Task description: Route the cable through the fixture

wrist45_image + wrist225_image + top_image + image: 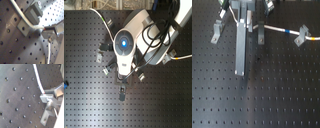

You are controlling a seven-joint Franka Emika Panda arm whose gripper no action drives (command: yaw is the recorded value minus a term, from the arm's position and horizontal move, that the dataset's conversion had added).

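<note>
**Claw and cable.** In the second wrist view you see the claw (45, 96) pressed together on the cable (39, 79). The white cord enters between the fingertips (47, 99) and is pinched there. A further thin white length shows beyond the fingers. The first wrist view gives you the same grip from the other side. In the second wrist view the cable (25, 18) passes just beside the bolted foot of a grey clip (33, 12) before it reaches the claw (44, 28). You cannot tell from this picture which of the clips it is.

**Layout on the desk.** In the first exterior view the black perforated desk (267, 95) carries the fixture (260, 33), narrow and upright, near the top centre. The broad grey bar (241, 47) stands just to the first exterior view's left of it. The cable (274, 28) leaves the region of the fixture's top and runs toward the first exterior view's right. Its blue band (288, 32) lies between the fixture and the right slanted clip (299, 38). The cord meets that clip and continues past it. A second slanted clip (216, 32) stands well apart, on the first exterior view's left.

**Limits.** You cannot tell whether the cord sits inside the fixture or only passes close to it. In the second exterior view the arm (124, 45) covers the claw and most of the cord.
</note>
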